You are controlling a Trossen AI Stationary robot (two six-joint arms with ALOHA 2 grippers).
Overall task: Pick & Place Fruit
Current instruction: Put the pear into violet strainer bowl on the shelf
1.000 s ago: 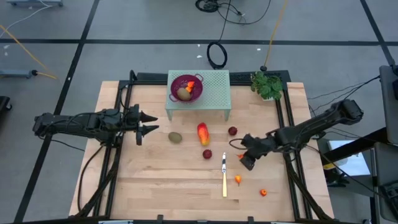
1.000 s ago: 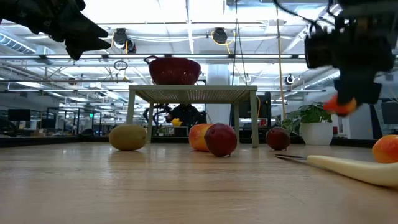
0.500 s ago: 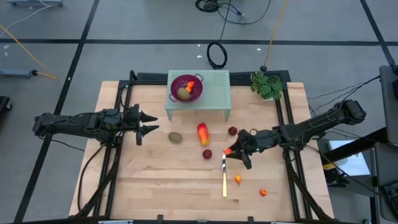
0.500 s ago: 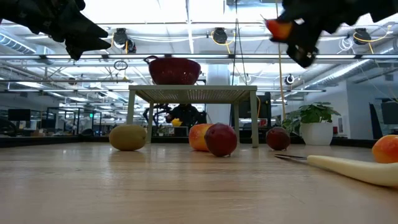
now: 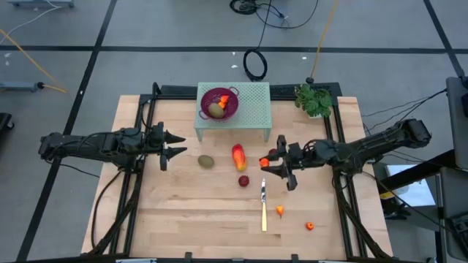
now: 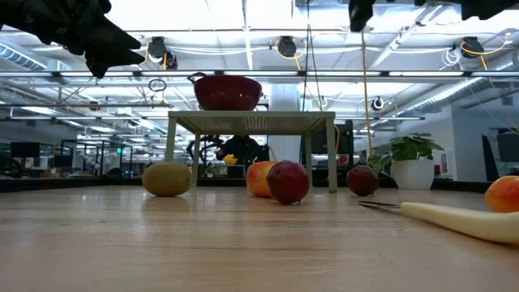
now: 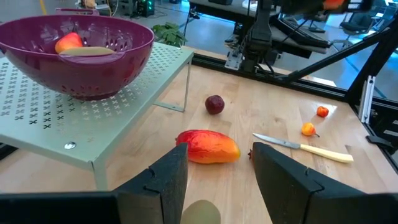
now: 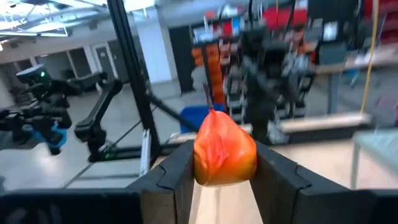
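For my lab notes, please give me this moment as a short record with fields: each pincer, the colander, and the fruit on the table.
right pincer: raised above the table, shut on a small orange fruit
left pincer: waiting over the table's left side, open, empty
colander: on the green stand, with a brown-green oval and an orange piece inside
on table: brown-green oval, red-orange oblong, two dark red balls, knife, two tiny orange pieces

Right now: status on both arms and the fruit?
Right gripper shut on small orange fruit, raised over the table. Left gripper open, empty, waiting left of kiwi. Nothing blocking colander.
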